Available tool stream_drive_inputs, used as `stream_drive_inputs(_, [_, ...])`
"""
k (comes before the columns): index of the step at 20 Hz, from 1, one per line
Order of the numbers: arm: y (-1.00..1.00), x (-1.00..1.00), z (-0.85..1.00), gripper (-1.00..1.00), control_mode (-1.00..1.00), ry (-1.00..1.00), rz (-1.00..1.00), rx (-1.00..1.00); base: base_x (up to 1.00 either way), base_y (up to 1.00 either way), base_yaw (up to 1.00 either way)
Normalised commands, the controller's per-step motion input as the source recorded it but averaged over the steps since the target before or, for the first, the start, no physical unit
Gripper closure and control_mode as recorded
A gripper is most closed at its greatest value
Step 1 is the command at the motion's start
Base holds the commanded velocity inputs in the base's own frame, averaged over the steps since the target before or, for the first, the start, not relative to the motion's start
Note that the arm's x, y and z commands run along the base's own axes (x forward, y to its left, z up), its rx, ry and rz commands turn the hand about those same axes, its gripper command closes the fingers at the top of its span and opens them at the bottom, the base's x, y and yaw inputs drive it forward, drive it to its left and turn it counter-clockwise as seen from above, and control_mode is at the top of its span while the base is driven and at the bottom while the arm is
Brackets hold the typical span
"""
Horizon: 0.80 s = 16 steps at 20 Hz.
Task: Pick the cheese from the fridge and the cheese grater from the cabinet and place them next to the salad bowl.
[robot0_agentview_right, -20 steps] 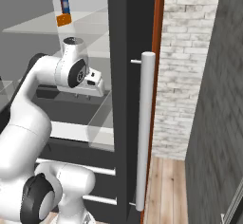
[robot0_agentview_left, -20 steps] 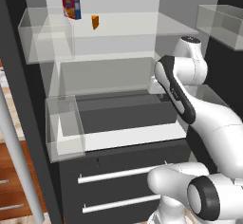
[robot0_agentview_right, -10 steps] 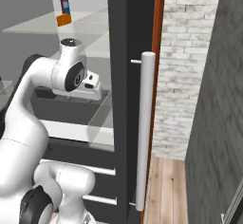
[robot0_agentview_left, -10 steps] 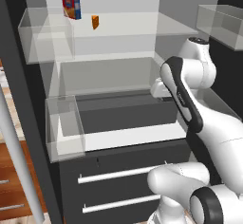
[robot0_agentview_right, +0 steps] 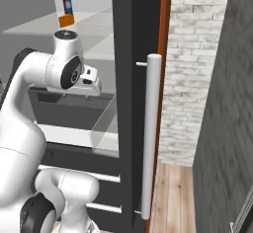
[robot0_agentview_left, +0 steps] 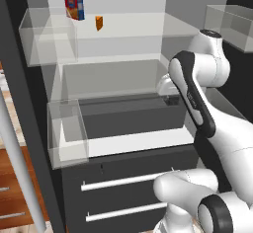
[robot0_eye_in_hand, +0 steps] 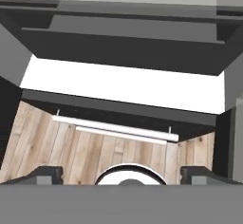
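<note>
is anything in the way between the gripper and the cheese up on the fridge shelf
Nothing visible blocks it. The cheese sits in the open on the upper shelf, the red-and-blue box apart to its left. The open gripper is lower, pointing downward.

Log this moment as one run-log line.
stage: fridge open, reaching | gripper: open, empty | cheese: upper shelf, beside printed box, untouched

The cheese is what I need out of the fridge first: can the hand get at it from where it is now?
Probably yes. The fridge stands open and the cheese sits uncovered on an upper shelf beside a printed box. The open hand is lower, pointing down at the drawers, so it must rise and turn first.
</note>
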Motion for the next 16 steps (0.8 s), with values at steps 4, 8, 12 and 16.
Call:
stream_drive_inputs(4, [0.54, 0.09, 0.07, -1.0, -1.0, -0.25, 0.0, 0.0, 0.0, 0.0, 0.0])
stream_drive_inputs(8, [0.04, 0.18, 0.0, -1.0, -1.0, -0.33, 0.02, 0.0, 0.0, 0.0, 0.0])
stream_drive_inputs(12, [0.05, 0.15, 0.01, -1.0, -1.0, -0.34, 0.06, 0.0, 0.0, 0.0, 0.0])
stream_drive_inputs(16, [0.28, 0.0, 0.25, -1.0, -1.0, -0.12, 0.0, 0.0, 0.0, 0.0, 0.0])
